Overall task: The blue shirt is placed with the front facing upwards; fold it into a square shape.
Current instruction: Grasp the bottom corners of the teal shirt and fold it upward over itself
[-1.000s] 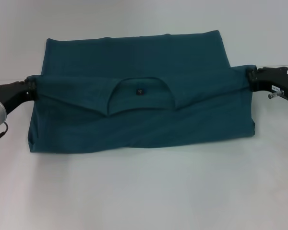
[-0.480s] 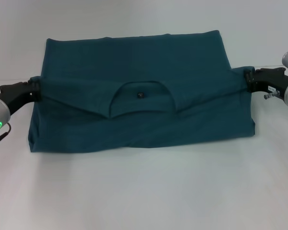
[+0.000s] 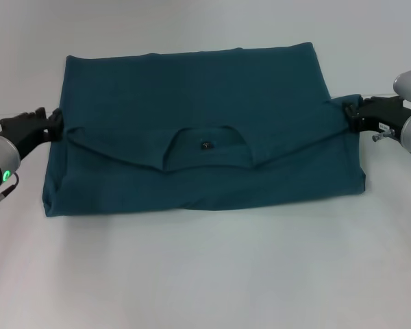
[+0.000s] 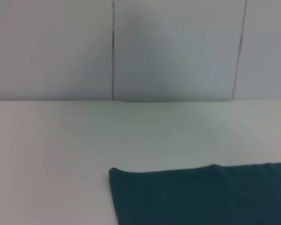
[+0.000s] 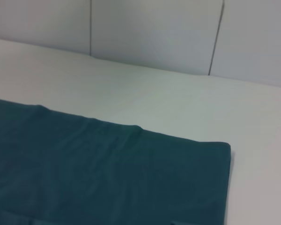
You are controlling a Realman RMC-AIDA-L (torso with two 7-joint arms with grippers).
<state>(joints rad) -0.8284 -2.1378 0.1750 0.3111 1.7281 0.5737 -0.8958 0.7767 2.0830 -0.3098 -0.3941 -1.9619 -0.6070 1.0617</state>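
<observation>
The left gripper (image 3: 53, 123) sits low at the left edge of the blue shirt (image 3: 198, 116), right against the corner of the folded-over layer; whether its black fingers pinch the cloth or stand apart cannot be told. The shirt lies spread on the white table (image 3: 205, 274), folded across its width so that the collar flap with the small dark neck label (image 3: 206, 144) faces up near the middle, the folded layer's edges slanting down from both sides toward it. The far part of the shirt lies flat and smooth. In the left wrist view one corner of the shirt (image 4: 201, 194) rests on the table before a pale panelled wall (image 4: 178, 47). At the right edge the right gripper (image 3: 353, 115) is opening at the shirt's folded corner, letting the cloth go
</observation>
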